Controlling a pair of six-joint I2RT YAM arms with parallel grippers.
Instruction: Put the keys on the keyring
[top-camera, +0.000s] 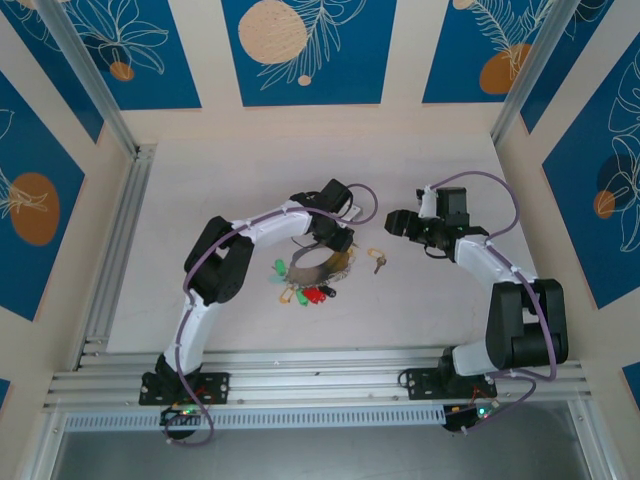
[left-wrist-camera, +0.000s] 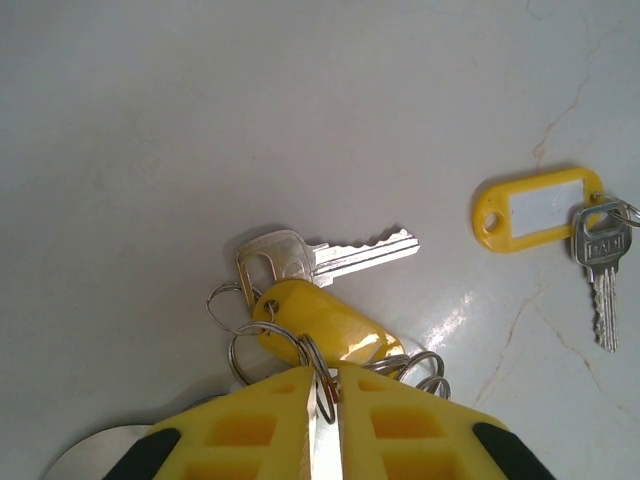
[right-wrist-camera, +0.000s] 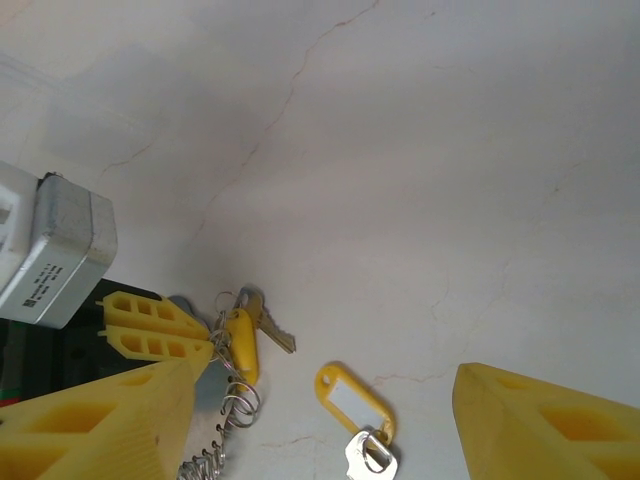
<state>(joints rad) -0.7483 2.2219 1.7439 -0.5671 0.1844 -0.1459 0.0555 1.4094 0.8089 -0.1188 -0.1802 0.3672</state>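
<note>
The keyring (top-camera: 308, 272) lies mid-table, a grey hoop strung with green, red and yellow tags. My left gripper (top-camera: 336, 238) sits at its far right end. In the left wrist view its yellow fingers (left-wrist-camera: 250, 430) are pressed on a thin ring of the keyring (left-wrist-camera: 322, 372), beside a yellow tag (left-wrist-camera: 325, 325) and a silver key (left-wrist-camera: 330, 255). The keys (top-camera: 378, 262), a silver key on a yellow white-labelled tag (right-wrist-camera: 355, 398), lie loose just right of it. My right gripper (top-camera: 398, 225) hovers open above them, with the keys (left-wrist-camera: 592, 245) apart from both fingers.
Aluminium rails (top-camera: 110, 260) run along the table's left and near edges. The walls are patterned blue and cream. Bare pale tabletop (top-camera: 300, 160) stretches behind both arms. The left arm's grey wrist housing (right-wrist-camera: 50, 255) is close to my right gripper's left finger.
</note>
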